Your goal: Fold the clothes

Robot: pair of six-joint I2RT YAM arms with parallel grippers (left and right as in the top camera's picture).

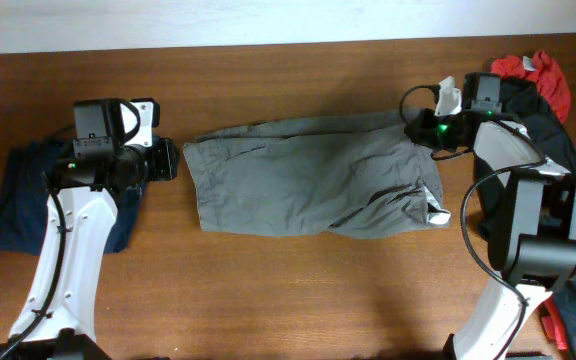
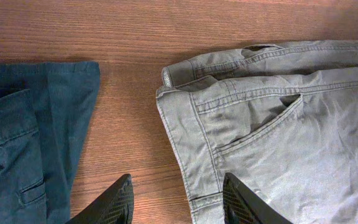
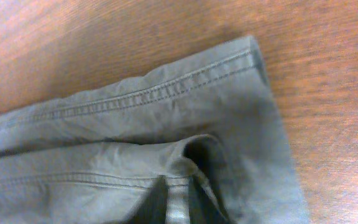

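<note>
- The left pincer [image 2: 177,177] stands about half open with nothing in it. One finger is over bare bench [image 2: 135,37] and the other over grey cloth, with the waistband [image 2: 185,137] edge between them.
- It should probably come down squarely and take every layer of that edge before it closes.
- The navy garment [image 2: 30,124] lies just beside it at the left, so keep the outer finger off it.
- The shorts [image 1: 308,175] lie flat across the middle of the overhead frame, waistband left and leg hems right.
- The right pincer [image 1: 423,125] sits at their upper right corner, over the hem [image 3: 166,93]. Its fingers are nearly closed, but I cannot tell whether it grips.
- Lifting both ends together should keep the cloth taut and the crease straight.
- The black and red pile [image 1: 538,75] lies beyond it, at the upper right, and is best avoided.
</note>
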